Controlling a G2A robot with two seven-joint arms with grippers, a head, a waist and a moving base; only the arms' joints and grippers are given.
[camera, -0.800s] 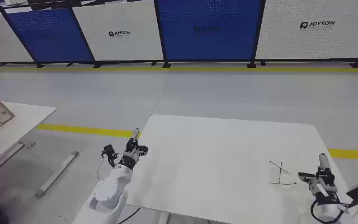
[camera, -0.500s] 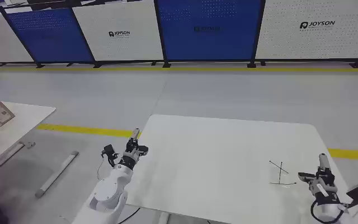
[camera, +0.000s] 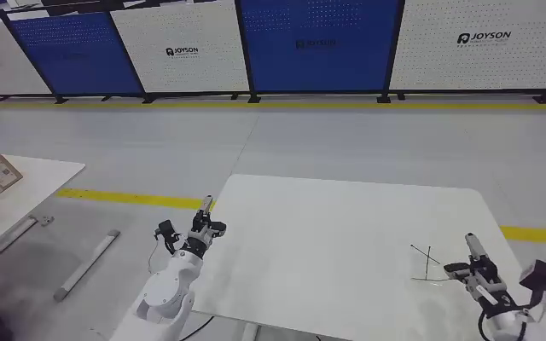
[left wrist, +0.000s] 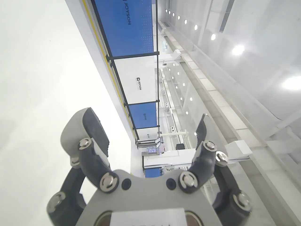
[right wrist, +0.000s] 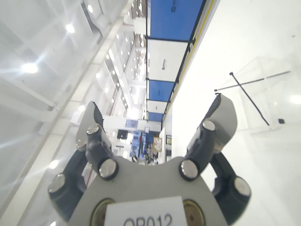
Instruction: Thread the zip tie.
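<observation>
On the white table the crossed zip ties lie near the right gripper, spread wide and empty, likely poised to pick one, while the left gripper hangs equally spread and empty, well apart.

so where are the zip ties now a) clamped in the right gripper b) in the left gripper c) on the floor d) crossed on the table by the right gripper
d: the zip ties lie crossed on the white table beside the right gripper, which is open and empty.

White arms, grey left hand, silver screws
</observation>
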